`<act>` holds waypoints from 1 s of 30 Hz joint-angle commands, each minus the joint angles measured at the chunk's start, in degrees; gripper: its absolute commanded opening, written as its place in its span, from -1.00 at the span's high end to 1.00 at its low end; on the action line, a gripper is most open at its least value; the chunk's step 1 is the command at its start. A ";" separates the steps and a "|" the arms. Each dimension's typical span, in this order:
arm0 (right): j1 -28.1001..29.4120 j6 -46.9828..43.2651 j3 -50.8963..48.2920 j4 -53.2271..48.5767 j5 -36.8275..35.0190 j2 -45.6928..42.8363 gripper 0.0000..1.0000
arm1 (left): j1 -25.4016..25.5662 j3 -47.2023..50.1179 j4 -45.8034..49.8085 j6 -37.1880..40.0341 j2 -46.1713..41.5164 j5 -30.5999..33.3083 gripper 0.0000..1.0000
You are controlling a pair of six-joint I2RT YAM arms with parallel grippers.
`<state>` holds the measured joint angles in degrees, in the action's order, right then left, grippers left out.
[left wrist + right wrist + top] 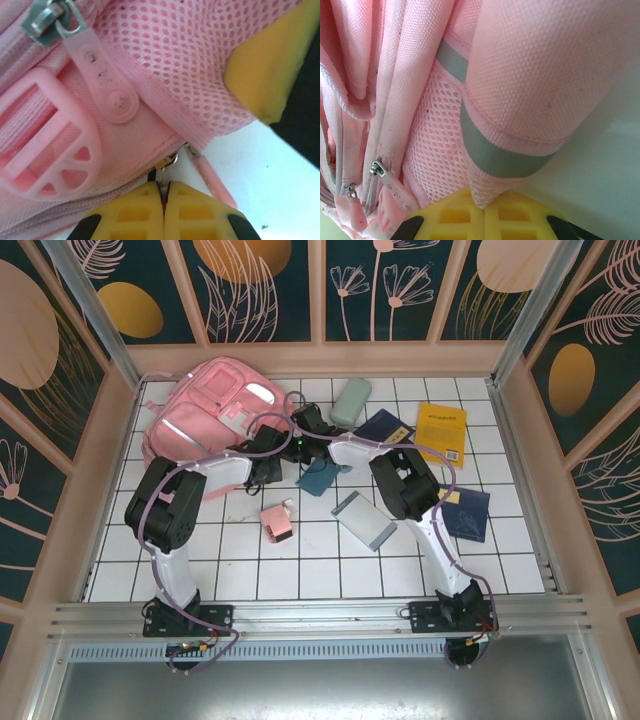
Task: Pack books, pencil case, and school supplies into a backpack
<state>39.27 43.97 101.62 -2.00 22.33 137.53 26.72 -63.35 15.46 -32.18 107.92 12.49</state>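
Step in hand, by look of it: opening backpack, which sits far left on surface.
Left claw fully closed, pinching metal zip ring at backpack seam.
Right claw closed on backpack's mesh corner.
Books, supplies loose right of backpack.
Next likely: drag zip along seam, fabric held taut.

I see the pink backpack lying flat; right of it: yellow book, navy book, mint case, scattered.
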 commanded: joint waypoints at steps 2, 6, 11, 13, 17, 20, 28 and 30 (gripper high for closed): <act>-1.51 -1.59 -0.05 -3.25 -5.18 -4.36 1.00 | -1.14 2.56 5.30 -0.16 -4.34 2.21 1.00; -4.20 -2.76 1.27 -4.59 -6.74 -5.08 1.00 | -1.49 5.24 7.40 0.09 -8.72 2.47 1.00; -7.62 -4.26 3.67 -6.09 -6.55 -4.59 1.00 | -2.50 10.01 10.29 0.28 -14.93 3.31 1.00; -9.19 -5.08 5.89 -7.22 -6.18 -3.61 1.00 | -2.94 11.65 11.49 0.36 -17.16 3.50 1.00; -10.46 -7.10 12.10 -10.88 -5.25 -1.13 1.00 | -3.08 12.08 12.13 2.28 -20.25 0.30 1.00; -10.43 -7.45 15.06 -13.17 -4.33 -0.55 0.76 | -3.06 10.52 9.77 4.17 -21.25 -6.42 1.00; -7.43 -3.16 1.72 -12.10 -6.24 -10.24 0.00 | -2.05 4.28 4.68 3.97 -19.63 -17.57 1.00; -6.23 -0.56 -4.46 -9.41 -5.06 -13.33 -0.01 | -1.59 3.70 3.73 4.06 -18.98 -19.14 1.00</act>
<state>31.00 39.86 102.59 -13.08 17.63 130.61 24.18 -57.17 21.19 -29.12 88.27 -0.93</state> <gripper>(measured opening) 0.504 0.064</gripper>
